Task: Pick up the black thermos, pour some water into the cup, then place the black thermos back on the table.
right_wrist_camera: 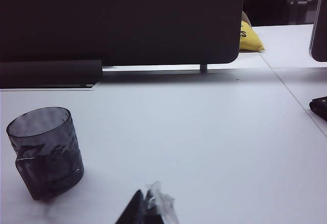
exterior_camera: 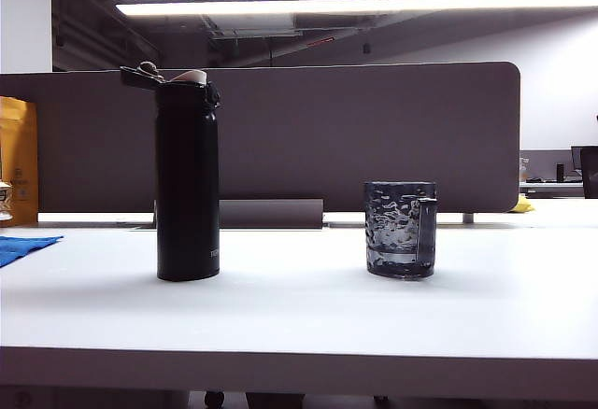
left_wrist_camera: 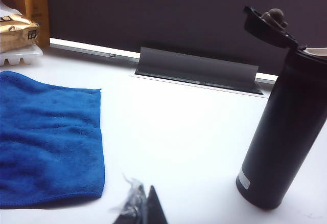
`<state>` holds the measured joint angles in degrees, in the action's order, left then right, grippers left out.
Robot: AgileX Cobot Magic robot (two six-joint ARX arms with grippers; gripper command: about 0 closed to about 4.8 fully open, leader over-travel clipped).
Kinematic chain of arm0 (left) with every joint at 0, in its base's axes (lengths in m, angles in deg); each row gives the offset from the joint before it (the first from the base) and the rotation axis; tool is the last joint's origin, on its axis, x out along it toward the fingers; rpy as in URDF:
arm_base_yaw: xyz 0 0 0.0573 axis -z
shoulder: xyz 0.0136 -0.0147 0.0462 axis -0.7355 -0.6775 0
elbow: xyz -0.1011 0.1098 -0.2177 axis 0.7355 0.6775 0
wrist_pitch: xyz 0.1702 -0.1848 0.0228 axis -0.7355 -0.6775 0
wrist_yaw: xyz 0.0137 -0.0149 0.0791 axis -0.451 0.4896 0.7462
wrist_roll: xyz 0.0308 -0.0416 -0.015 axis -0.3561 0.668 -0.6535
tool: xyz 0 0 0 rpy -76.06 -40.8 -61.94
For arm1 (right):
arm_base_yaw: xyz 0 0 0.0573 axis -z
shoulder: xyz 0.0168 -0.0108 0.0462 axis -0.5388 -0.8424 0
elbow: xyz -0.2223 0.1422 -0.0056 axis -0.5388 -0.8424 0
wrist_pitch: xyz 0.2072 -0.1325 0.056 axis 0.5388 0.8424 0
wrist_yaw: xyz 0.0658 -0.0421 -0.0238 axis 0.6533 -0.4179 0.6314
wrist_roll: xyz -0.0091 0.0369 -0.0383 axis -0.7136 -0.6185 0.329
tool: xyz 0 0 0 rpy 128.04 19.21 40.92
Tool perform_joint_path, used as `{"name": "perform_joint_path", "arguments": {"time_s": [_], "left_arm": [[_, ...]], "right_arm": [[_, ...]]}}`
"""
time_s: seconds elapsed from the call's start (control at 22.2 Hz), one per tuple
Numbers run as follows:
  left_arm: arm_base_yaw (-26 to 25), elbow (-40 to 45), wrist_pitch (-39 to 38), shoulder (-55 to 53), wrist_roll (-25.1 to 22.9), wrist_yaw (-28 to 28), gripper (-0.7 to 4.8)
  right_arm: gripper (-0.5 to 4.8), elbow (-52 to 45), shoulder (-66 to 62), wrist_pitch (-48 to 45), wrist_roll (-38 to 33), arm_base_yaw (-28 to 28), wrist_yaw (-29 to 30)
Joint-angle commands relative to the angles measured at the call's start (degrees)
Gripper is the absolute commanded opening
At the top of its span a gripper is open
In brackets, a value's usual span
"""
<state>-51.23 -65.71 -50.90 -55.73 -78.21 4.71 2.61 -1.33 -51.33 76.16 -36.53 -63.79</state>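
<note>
Thermos first: it stands upright on the white surface, ahead of my left end effector and off toward the middle of the workspace, well apart from the tips. Its long axis runs straight up and down. The flip lid is hinged open and sticks out to the side away from the cup, with the beige spout showing at the rim, so I judge the pouring mouth opens upward and needs a tilt toward the cup.

My left end effector is closed and empty, with only its dark tips showing low in the left wrist view. My right end effector is also closed and holds nothing; the cup stands ahead of it and off to the inner side, upright, its handle turned away from the thermos.

Of my two arms, the left is the nearer to the thermos, so I judge the grasp belongs to it: open the tips, reach forward and inward, and close around the body across its upright axis.

A blue cloth lies flat on the outer side of my left end effector, clear of that path.
</note>
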Motion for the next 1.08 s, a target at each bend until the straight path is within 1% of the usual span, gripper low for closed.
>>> {"name": "perform_joint_path", "arguments": {"time_s": [0.05,0.36,0.41,0.45,0.5,0.54,0.59,0.63,0.68,0.77,0.81,0.95,1.08], "left_arm": [[-0.04,-0.17,1.11,-0.09,0.2,-0.13,-0.05],[-0.04,-0.17,1.09,-0.09,-0.02,0.02,-0.05],[-0.04,-0.17,1.11,-0.09,0.0,0.02,0.02],[-0.04,-0.2,1.11,-0.09,0.0,0.02,0.42],[-0.04,-0.2,1.14,-0.07,0.0,0.02,1.54],[-0.04,-0.22,1.22,-0.07,0.02,0.02,2.85],[-0.04,-0.28,1.46,-0.07,0.04,0.0,4.44],[-0.04,-0.52,1.51,-0.07,0.09,0.0,4.79],[-0.04,-0.77,1.7,-0.07,0.28,-0.09,4.79],[-0.04,-1.51,2.05,-0.07,1.29,-1.51,4.79],[-0.04,-2.14,2.03,-0.07,1.6,-3.19,4.79],[0.0,-4.22,1.99,-0.09,2.21,-8.81,4.79],[0.22,-6.4,1.92,-0.09,4.17,-11.34,4.79]], "right_arm": [[-0.01,-0.22,0.02,-0.94,-0.22,0.02,-0.13],[-0.01,-0.22,0.02,-0.94,-0.22,0.02,-0.11],[0.0,-0.22,0.02,-1.01,-0.24,0.02,-0.11],[0.14,-0.17,0.02,-1.16,-0.33,0.02,-0.09],[0.7,-0.15,0.02,-1.73,-0.83,0.02,-0.09],[1.88,-0.09,0.02,-2.91,-1.38,0.0,-0.04],[2.91,0.15,0.02,-3.54,-1.92,-0.02,0.07],[3.92,0.87,0.02,-3.45,-2.34,-0.02,0.07],[4.35,1.62,0.02,-3.02,-2.29,-0.02,0.11],[4.7,4.07,0.02,-0.39,-2.16,-0.04,0.13],[4.79,5.49,0.0,1.31,-2.16,-0.04,0.28],[4.79,11.04,-0.02,7.06,-2.14,-0.04,2.62],[4.79,16.59,-0.9,9.9,-1.84,-0.04,4.33]]}}
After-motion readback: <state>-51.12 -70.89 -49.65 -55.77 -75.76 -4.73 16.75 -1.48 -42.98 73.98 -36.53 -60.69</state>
